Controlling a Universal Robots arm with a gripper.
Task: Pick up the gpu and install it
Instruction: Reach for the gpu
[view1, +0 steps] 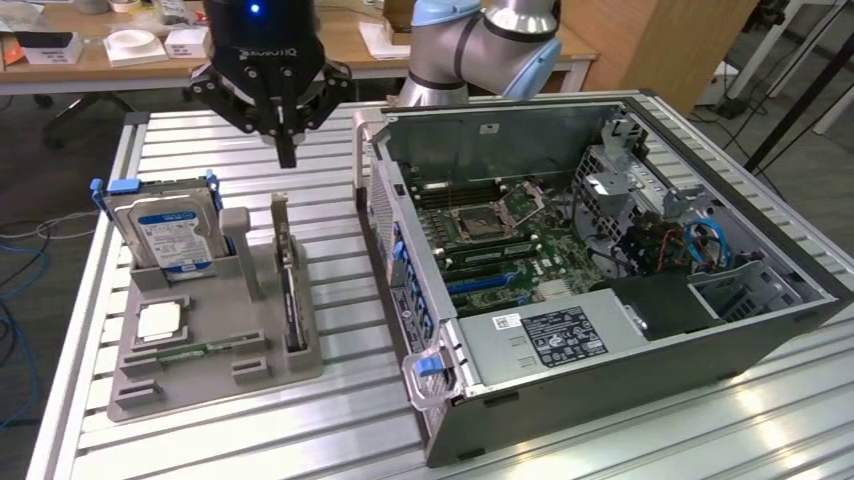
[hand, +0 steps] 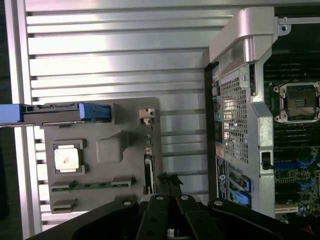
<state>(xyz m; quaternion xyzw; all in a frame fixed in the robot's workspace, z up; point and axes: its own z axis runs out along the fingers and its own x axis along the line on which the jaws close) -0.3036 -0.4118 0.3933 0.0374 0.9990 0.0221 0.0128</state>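
The gpu (view1: 288, 285) stands on its long edge in a slot of the grey holder tray (view1: 200, 385), its metal bracket end toward the far side. In the wrist view the gpu (hand: 148, 162) appears edge-on as a thin dark strip. My gripper (view1: 286, 155) hangs high above the card and apart from it. Its fingers (hand: 169, 181) are shut together with nothing between them. The open computer case (view1: 601, 260) lies on its side at the exterior view's right, motherboard (view1: 501, 240) exposed.
The same tray holds a silver hard drive (view1: 163, 230) with a blue-white label standing upright, a square processor chip (view1: 160, 320) and a narrow green memory stick (view1: 200, 350). A desk with boxes stands behind the table. The case's metal edge (hand: 240, 45) lies close beside the tray.
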